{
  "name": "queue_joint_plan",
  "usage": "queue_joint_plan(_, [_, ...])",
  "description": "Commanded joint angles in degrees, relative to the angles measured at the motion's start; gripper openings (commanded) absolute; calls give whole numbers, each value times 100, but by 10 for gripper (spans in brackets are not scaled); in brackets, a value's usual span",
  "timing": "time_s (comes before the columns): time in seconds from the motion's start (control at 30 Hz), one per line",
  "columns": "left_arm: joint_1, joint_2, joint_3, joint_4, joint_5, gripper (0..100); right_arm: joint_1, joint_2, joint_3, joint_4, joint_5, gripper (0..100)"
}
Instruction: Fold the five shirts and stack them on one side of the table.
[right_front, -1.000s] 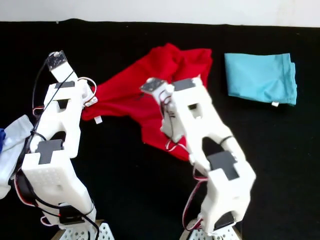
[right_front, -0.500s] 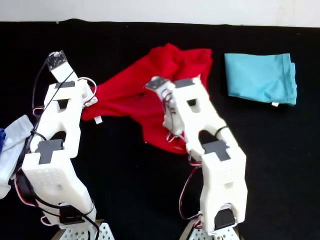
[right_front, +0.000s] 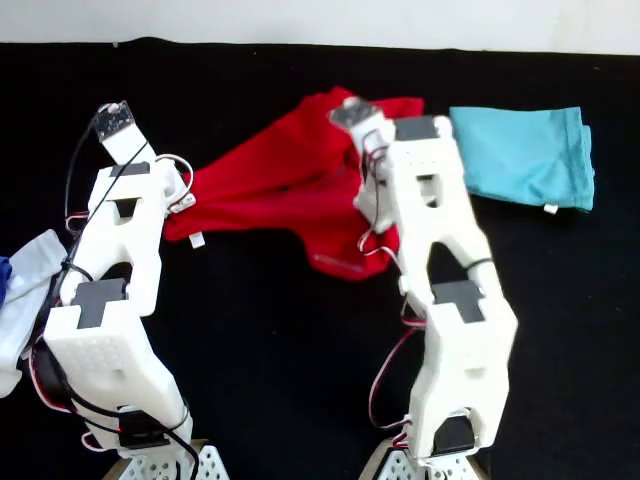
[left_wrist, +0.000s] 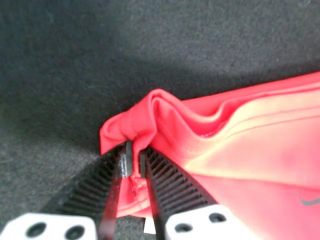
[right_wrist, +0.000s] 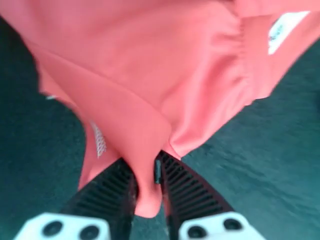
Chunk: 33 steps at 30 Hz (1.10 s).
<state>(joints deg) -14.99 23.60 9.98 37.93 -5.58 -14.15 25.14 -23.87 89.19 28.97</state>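
Note:
A red shirt lies crumpled across the middle of the black table. The left gripper is shut on a bunched corner of the red shirt at the shirt's left end, near the left arm's head. The right gripper is shut on a hanging fold of the red shirt; its arm stands over the shirt's right part. A folded teal shirt lies at the far right.
A pale, white-grey shirt with a bit of blue cloth lies at the table's left edge beside the left arm's base. A white wall strip borders the far edge. Bare black table spreads in front between the arm bases.
The right arm has swung to the right and toward the far edge, dragging its fold of the red shirt along. The left arm has stayed still with its corner held.

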Motion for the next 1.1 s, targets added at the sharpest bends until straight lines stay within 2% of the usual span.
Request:
queue_joint_plan(0.0, [31,13,-66,-44,-9,8,119,-532,-286,154,-35,5])
queue_joint_plan(0.13, [31,13,-48,-44,-9,8,110,-523,-286,-75,-62,5])
queue_joint_plan(0.3, [31,-75,-75,149,0,8,119,-549,-330,-127,-932,5])
queue_joint_plan(0.5, [31,-813,-690,1820,26,8,435,-611,-382,-382,-1002,5])
queue_joint_plan(0.73, [145,-2000,-2835,4448,79,8,681,-1481,-1402,-365,-993,5])
queue_joint_plan(0.9, [189,-2360,-4347,5609,545,8,866,-2220,-1727,-365,-993,5])
queue_joint_plan(1.07, [154,-2536,-5402,6048,870,8,875,-2923,-1947,-418,-993,5])
